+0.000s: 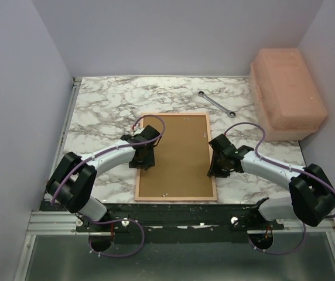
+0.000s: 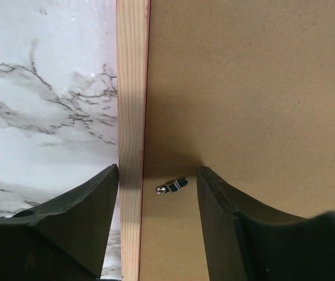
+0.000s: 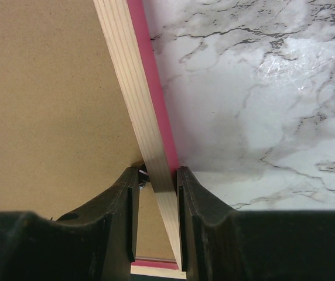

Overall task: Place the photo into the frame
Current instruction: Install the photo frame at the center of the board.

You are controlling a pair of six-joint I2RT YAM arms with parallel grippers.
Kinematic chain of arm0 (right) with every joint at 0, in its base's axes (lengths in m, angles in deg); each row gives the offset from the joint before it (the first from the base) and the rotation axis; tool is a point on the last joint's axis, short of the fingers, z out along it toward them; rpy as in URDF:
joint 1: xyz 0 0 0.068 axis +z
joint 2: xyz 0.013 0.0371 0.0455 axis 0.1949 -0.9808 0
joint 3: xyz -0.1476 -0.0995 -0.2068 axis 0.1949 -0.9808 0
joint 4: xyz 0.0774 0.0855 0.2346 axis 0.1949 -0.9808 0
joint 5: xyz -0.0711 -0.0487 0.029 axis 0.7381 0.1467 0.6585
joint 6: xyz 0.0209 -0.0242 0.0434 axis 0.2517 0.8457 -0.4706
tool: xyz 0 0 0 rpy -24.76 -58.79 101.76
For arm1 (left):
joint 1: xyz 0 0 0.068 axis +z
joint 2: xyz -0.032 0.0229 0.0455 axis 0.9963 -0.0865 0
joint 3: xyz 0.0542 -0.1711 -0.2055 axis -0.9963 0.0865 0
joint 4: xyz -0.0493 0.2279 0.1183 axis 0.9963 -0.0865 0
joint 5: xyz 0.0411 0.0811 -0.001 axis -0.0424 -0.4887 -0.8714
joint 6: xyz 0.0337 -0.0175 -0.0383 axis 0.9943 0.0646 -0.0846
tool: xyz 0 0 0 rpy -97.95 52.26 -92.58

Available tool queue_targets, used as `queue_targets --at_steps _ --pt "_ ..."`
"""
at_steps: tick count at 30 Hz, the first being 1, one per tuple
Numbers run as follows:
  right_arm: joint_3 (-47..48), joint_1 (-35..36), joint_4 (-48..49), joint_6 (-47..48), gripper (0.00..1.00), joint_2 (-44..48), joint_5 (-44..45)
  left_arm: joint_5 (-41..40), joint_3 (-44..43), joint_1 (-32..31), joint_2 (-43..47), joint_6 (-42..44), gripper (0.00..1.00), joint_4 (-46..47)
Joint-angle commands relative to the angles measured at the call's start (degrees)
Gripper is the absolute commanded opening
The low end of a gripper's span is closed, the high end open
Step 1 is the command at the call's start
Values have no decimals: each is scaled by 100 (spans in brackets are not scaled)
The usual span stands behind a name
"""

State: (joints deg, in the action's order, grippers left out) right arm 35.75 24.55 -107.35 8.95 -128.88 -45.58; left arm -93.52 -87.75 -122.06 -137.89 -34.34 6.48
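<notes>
A marble-patterned table carries a few things beyond the task's own. A metal spanner lies on the far side. To the right of it, against the wall, stands a salmon-pink lidded plastic box. Both are well apart from the arms and block nothing.

The frame lies flat in the middle of the table with its pale wood reverse up. A brown fibreboard backing panel sits inside it and covers the whole opening. The bright pink face shows only as a thin line along the rails' edges.

The left gripper hangs over the frame's left rail with its fingers spread. One finger is on the marble side of the rail and the other is over the backing panel. A small metal turn clip lies on the panel between the fingers, just inside the rail. Neither finger visibly presses on it.

The right gripper is at the frame's right rail, towards the near end, and is closed on it. The wood strip runs between its two fingers, with the pink edge against the outer one. A bit of metal hardware shows at the inner finger, too hidden to make out.
</notes>
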Motion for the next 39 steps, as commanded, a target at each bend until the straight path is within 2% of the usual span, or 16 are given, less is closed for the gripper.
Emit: queue_targets --at_steps 1,4,6,12,15,19,27,29,37,39 --pt "-179 7 133 119 1 -288 306 156 158 -42 150 36 58 318" --pt "-165 7 152 136 1 -334 299 45 189 -49 45 58 58 252" --pt "-154 7 152 126 1 -358 293 -61 166 -50 -55 22 53 152" --pt "-143 7 127 122 1 -343 287 -255 123 -106 -127 -16 32 -112" --pt "-145 7 127 103 1 -354 283 -184 186 -148 -75 -28 34 -100" --pt "-183 2 133 93 1 -330 281 -125 181 -201 -103 -11 44 -104" --pt "-233 2 165 73 1 -324 255 -90 223 -456 -57 19 51 -104" --pt "-216 6 177 81 1 -359 227 -90 272 -466 21 5 50 -112" --pt "-180 7 226 89 1 -442 167 -266 242 -478 -151 -35 33 -256" --pt "-183 5 205 84 1 -418 175 -264 253 -480 -192 -22 33 -284"
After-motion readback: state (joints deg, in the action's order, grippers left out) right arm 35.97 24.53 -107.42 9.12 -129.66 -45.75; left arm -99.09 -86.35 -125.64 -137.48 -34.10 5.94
